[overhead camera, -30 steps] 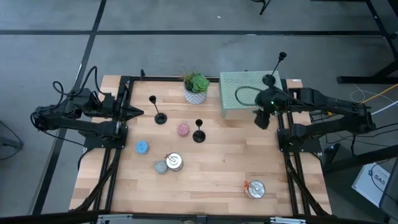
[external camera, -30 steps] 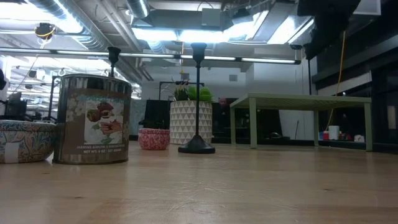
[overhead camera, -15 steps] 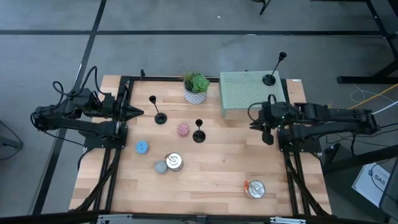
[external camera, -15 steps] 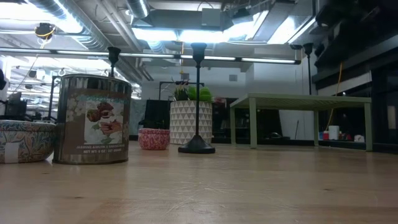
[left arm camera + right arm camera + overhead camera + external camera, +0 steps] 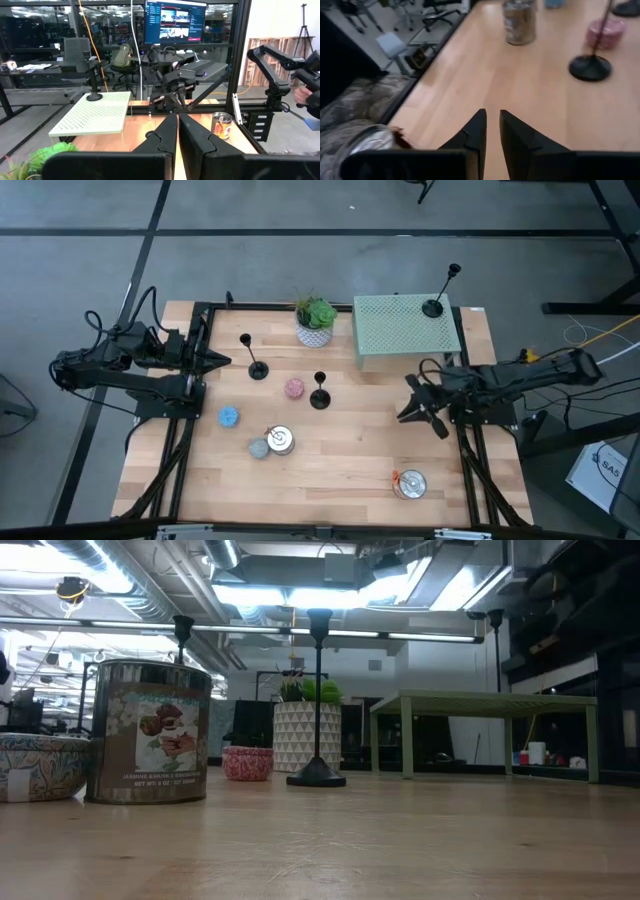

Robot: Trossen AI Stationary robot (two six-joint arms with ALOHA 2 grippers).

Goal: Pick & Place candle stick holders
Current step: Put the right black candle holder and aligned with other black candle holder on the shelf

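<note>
Take the green perforated stand [image 5: 406, 330] at the table's far edge as your reference. One candle stick holder [image 5: 434, 306] stands upright on top of it, near its right corner. Your right gripper [image 5: 422, 405] hangs over the bare wood just in front of the stand's right front corner, well apart from that holder and carrying nothing. Its fingers [image 5: 476, 131] are spread a little, with a clear strip of tabletop showing between them in the right wrist view.

The other two holders stand on the wood to the left of the stand. The middle candle stick holder [image 5: 320, 398] is in front of the stand's left corner, just beside a pink candle [image 5: 294, 388]. It is the one you see ahead of the right gripper's fingers in the right wrist view [image 5: 590, 66]. The far-left candle stick holder [image 5: 258, 369] stands farther left, past the potted plant [image 5: 316, 321] that sits just beside the stand's left side.

Your left gripper [image 5: 213, 360] waits at the table's left edge, well apart from the stand. Its fingers [image 5: 167, 134] are pressed close together and hold nothing.

Against a second ago: your right gripper was then up over the stand's right front edge, near the holder on top. It has since drawn back off the stand and towards the front, down over the open table. That holder, the two others and the left arm have not shifted.
</note>
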